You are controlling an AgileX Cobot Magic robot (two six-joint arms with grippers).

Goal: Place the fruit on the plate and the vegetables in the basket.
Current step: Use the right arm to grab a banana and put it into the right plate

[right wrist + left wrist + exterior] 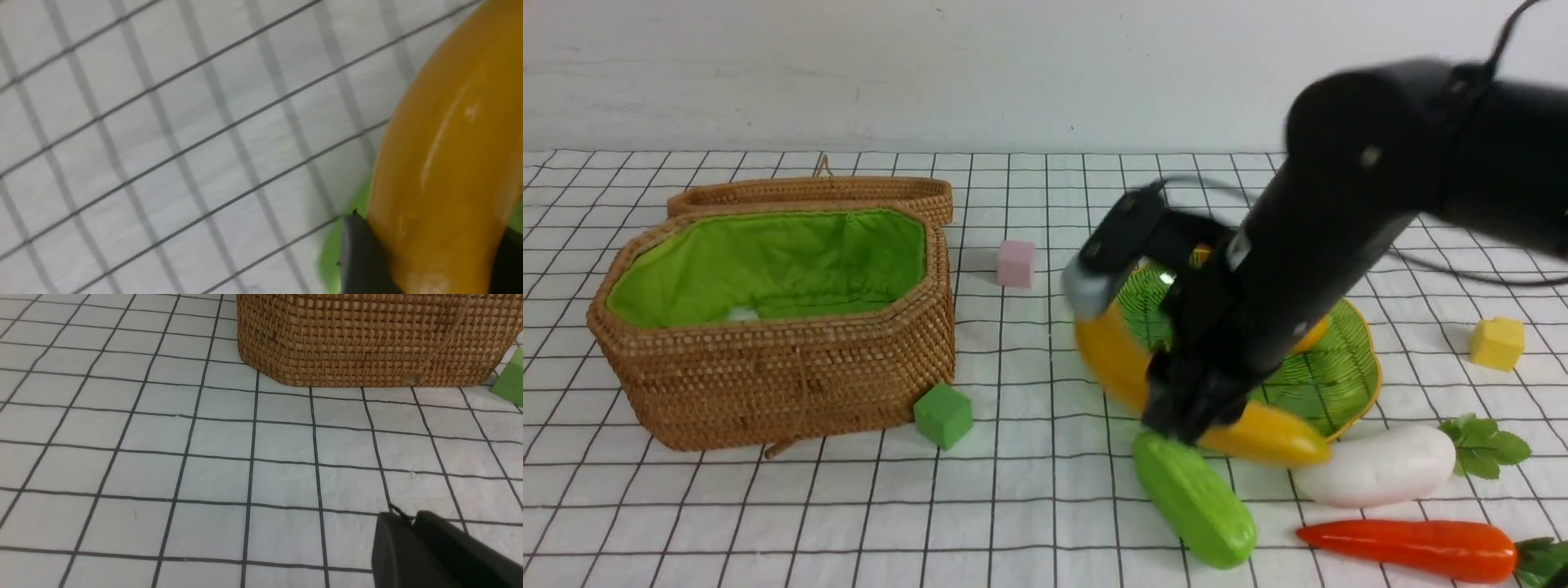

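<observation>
The curved yellow banana (1266, 433) hangs tilted, gripped.

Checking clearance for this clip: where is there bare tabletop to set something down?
Free: between the basket and cucumber, nearer than the green cube. Crowded: around the plate's near edge, with banana, radish and cucumber.

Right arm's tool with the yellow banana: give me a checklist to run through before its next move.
- Long curved yellow banana between the right tool's fingers: ok
- Banana released onto the translucent green glass dish: not ok
- Orange-yellow mango on the dish: ok
- Brown wicker basket with its opening uncovered: ok
- Stubby green cucumber, white radish and orange-red carrot in the basket: not ok
- Grip firm enough to carry the banana: cannot tell
</observation>
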